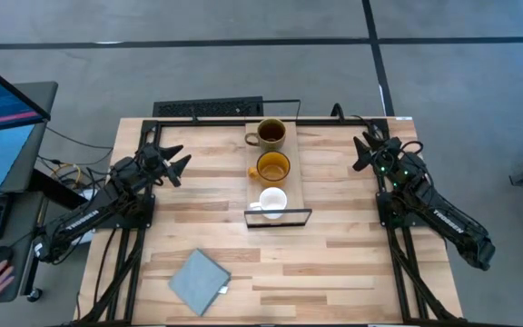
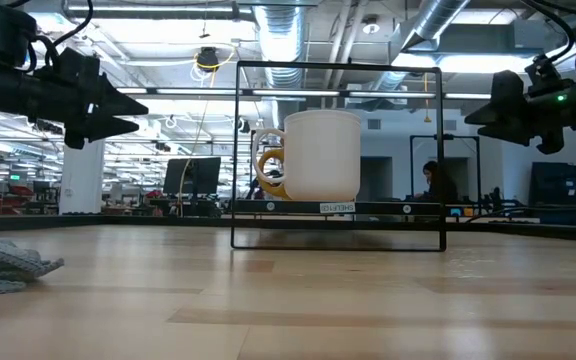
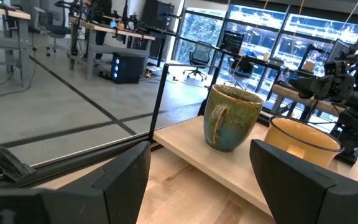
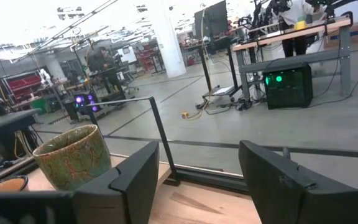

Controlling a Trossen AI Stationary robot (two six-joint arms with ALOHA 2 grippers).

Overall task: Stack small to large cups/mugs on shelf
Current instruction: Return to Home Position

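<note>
The left hand, jaws apart and empty, hovers over the left side of the slatted wooden bench; the right hand, likewise apart and empty, hovers over its right side. Between them lies the long pale-wood shelf plank carrying three handled mugs in a row: a glazed olive-brown mug at the far end, a yellow-orange mug in the middle, a small white mug beside the thin black wire frame at the near end.
</note>
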